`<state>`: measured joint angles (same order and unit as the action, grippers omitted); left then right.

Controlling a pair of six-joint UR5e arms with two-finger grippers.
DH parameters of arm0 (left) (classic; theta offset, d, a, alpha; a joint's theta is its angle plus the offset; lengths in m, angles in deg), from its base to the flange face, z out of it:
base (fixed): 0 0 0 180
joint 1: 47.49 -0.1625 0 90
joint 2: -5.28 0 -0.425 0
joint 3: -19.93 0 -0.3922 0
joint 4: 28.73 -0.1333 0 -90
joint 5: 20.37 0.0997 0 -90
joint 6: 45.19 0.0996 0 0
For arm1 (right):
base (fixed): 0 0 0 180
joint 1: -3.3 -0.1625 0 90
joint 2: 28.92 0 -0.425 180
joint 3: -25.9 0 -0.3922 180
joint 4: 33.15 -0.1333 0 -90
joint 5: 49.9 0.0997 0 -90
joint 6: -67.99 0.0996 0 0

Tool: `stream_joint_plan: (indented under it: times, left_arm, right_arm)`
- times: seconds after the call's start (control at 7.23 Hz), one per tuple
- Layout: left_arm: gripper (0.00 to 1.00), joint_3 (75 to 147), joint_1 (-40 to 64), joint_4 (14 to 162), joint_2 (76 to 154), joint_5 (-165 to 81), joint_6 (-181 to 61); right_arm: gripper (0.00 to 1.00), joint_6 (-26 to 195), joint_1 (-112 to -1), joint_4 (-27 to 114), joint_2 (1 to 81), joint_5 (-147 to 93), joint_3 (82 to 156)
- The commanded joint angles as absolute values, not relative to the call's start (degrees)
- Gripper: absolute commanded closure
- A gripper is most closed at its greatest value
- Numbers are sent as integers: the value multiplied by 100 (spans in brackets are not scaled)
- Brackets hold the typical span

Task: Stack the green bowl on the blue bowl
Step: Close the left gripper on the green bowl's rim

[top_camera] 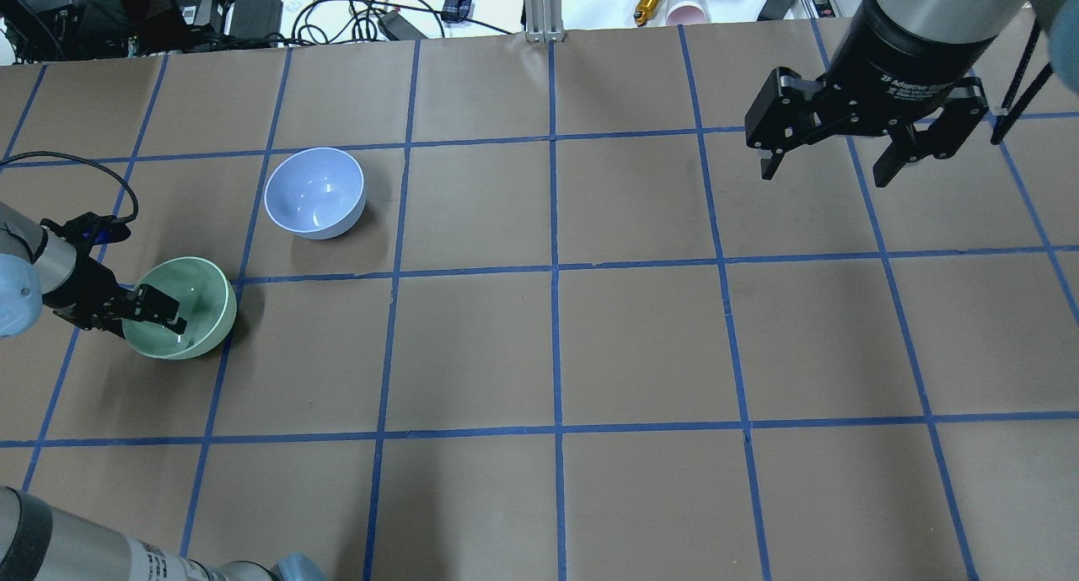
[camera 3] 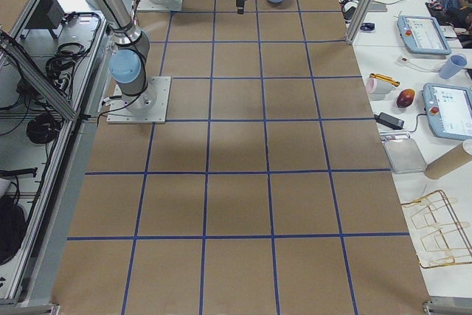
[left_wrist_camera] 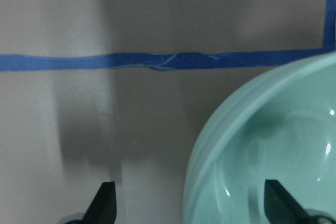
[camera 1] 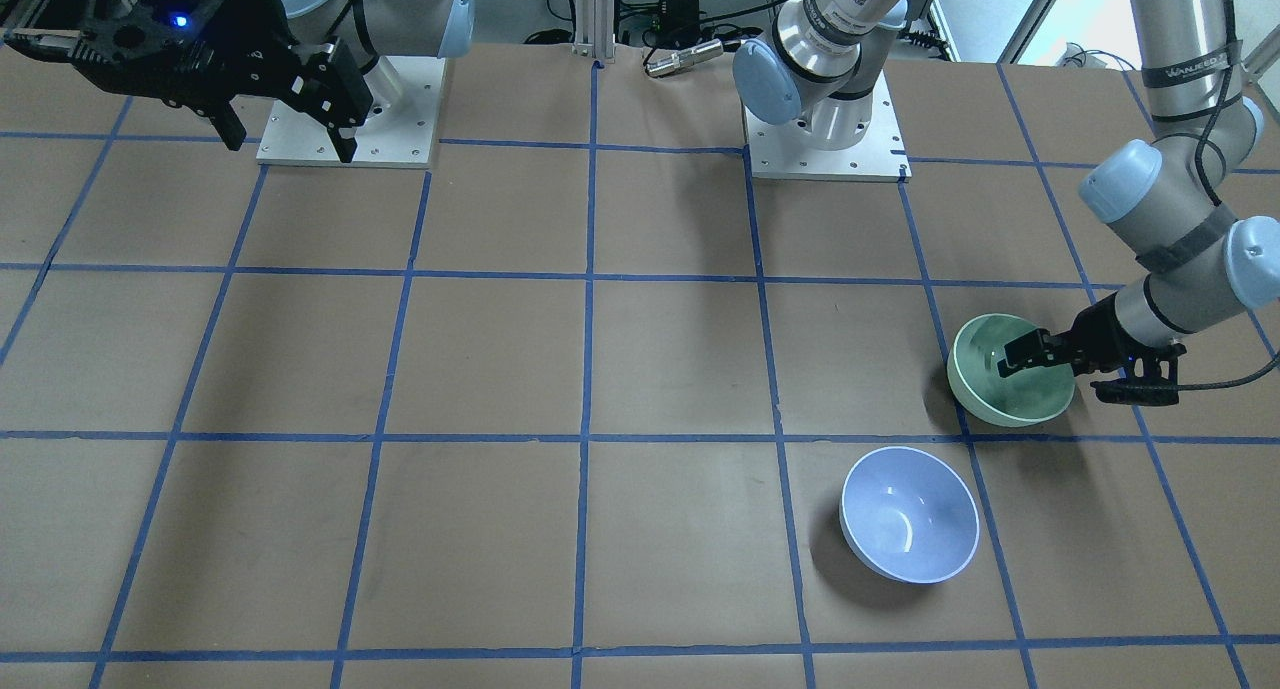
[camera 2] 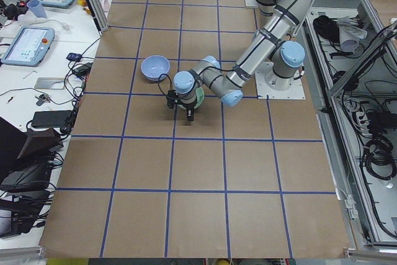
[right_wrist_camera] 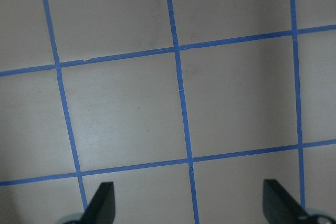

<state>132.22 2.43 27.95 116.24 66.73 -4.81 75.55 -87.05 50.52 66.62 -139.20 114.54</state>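
The green bowl (camera 1: 1010,394) sits on the table near my left side, and it also shows in the overhead view (top_camera: 206,298) and in the left wrist view (left_wrist_camera: 273,145). My left gripper (camera 1: 1040,354) is open and straddles the bowl's near rim. One finger (top_camera: 169,320) is inside the bowl and the other is outside its wall. The blue bowl (camera 1: 908,514) stands upright and empty one bowl-width away (top_camera: 314,193). My right gripper (top_camera: 824,176) is open and empty, high over the far side of the table (camera 1: 290,147).
The brown table (top_camera: 556,345) carries a grid of blue tape lines. Cables, adapters and small tools (top_camera: 253,8) lie past its far edge. The two arm bases (camera 1: 825,149) stand on white plates at the robot's side.
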Motion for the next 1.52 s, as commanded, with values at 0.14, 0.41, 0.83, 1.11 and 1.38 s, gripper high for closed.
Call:
stream_joint_plan:
  times: [0.14, 0.41, 0.83, 1.11, 1.38]
  left_arm:
    - [77, 13216, 243, 2814, 11603, 6673, -440]
    - [100, 13199, 243, 2814, 11602, 6664, -414]
    - [100, 13190, 243, 2805, 11585, 6646, -414]
    - [100, 13164, 243, 2945, 11567, 6629, -431]
    - [100, 12989, 252, 3356, 11523, 6602, -502]
  right_arm:
    - [0, 7555, -8705, 5044, 6662, -13920, 11449]
    - [0, 7555, -8705, 5053, 6662, -13920, 11458]
    - [0, 7555, -8705, 5044, 6662, -13920, 11458]
    - [0, 7555, -8705, 5053, 6662, -13920, 11458]
    - [0, 7555, -8705, 5044, 6662, -13920, 11449]
